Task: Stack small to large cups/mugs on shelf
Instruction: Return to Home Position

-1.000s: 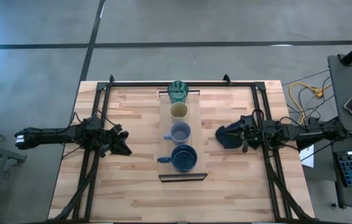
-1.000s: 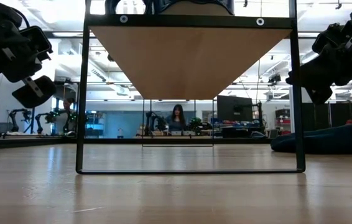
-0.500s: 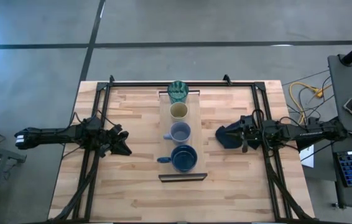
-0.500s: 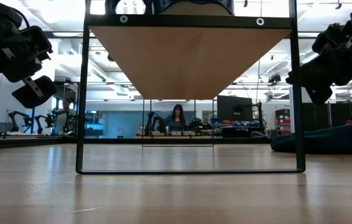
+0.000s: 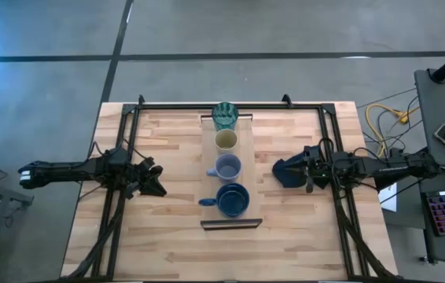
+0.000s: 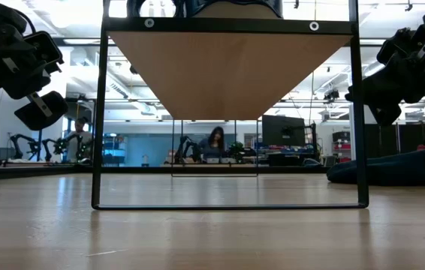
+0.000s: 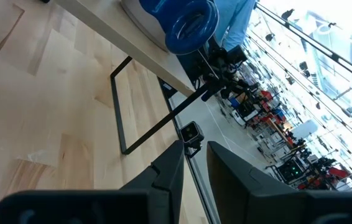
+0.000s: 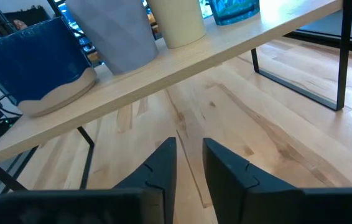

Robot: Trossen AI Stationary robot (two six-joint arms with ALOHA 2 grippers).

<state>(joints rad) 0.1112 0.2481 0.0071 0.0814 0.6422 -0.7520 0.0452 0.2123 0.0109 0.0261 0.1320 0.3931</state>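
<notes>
Four vessels stand in a row by their bases on the light-wood shelf (image 5: 231, 216), a raised board on a black frame: a teal ribbed glass (image 5: 224, 115) farthest, then a tan cup (image 5: 226, 141), a pale blue-grey mug (image 5: 228, 167), and a dark blue handled mug (image 5: 232, 200) nearest. My left gripper (image 5: 159, 189) hovers left of the shelf, empty, its fingers nearly closed (image 7: 192, 165). My right gripper (image 5: 279, 173) hovers right of the shelf, empty, its fingers nearly closed (image 8: 189, 155). The right wrist view shows the dark blue mug (image 8: 36, 65), grey mug (image 8: 117, 31) and tan cup (image 8: 177, 22) from the side.
A dark navy cloth (image 6: 393, 169) lies on the slatted tabletop under the right gripper. Black rails (image 5: 120, 157) run along both table sides. Bare tabletop (image 5: 167, 244) lies on both sides of the shelf. People show in the room beyond the table.
</notes>
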